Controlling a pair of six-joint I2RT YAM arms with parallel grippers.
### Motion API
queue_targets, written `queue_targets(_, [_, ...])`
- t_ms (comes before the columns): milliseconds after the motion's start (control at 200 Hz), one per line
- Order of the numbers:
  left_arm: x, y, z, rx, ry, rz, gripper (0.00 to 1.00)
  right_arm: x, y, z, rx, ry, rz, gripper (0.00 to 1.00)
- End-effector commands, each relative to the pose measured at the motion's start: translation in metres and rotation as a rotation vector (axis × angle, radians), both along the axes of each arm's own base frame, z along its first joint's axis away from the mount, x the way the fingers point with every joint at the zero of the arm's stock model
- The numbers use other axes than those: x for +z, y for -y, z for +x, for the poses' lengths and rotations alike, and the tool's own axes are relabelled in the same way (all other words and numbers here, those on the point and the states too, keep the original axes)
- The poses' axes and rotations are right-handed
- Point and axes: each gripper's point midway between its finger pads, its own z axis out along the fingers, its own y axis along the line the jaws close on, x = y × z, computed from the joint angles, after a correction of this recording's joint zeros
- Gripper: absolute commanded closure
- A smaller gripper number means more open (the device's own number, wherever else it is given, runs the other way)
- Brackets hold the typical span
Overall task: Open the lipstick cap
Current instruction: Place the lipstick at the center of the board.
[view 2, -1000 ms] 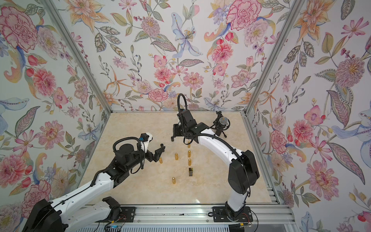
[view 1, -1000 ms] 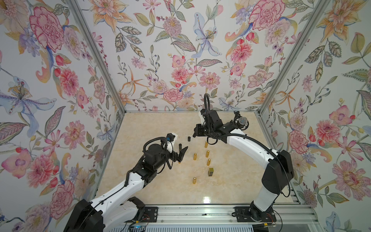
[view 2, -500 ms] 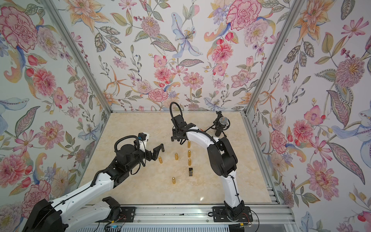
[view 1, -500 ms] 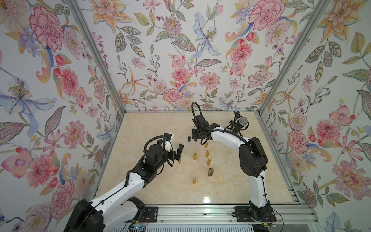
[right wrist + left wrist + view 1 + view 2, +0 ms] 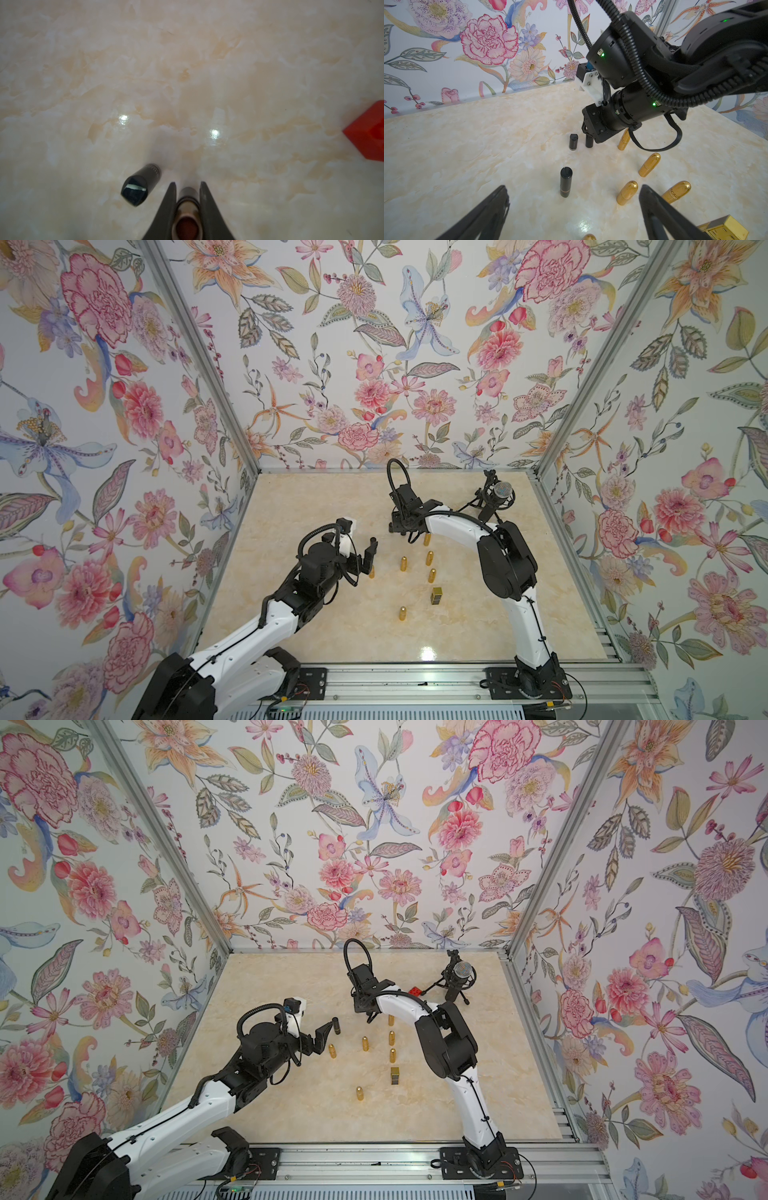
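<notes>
At left, your left gripper (image 5: 369,556) hangs with fingers spread wide, grasping nothing; a capped black lipstick (image 5: 566,184) stands upright ahead of it. Further right, the cap (image 5: 136,190) stands off on the table (image 5: 187,62), just beside the uncapped lipstick (image 5: 187,209) clenched in your right gripper (image 5: 187,184).

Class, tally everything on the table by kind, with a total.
Gold bullet-shaped tubes: 6
Gold square case: 1
Closed black lipstick: 1
Loose black cap: 1
Open lipstick, held by right gripper: 1
Red block: 1
Microphone: 1
Total: 12
</notes>
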Motion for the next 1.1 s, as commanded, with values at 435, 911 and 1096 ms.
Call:
queue_targets(435, [0.003, -0.011, 0.001, 0.042, 0.021, -0.008, 0.01, 0.001, -0.009, 0.007, -0.01, 0.04, 0.007, 0.76])
queue_targets(911, [0.007, -0.009, 0.001, 0.021, 0.023, -0.012, 0.01, 0.033, -0.002, 0.008, -0.036, 0.087, 0.036, 0.62])
queue_targets(1096, [0.013, -0.003, 0.002, -0.009, 0.035, -0.001, 0.01, 0.07, 0.013, 0.0, -0.045, 0.125, 0.064, 0.58])
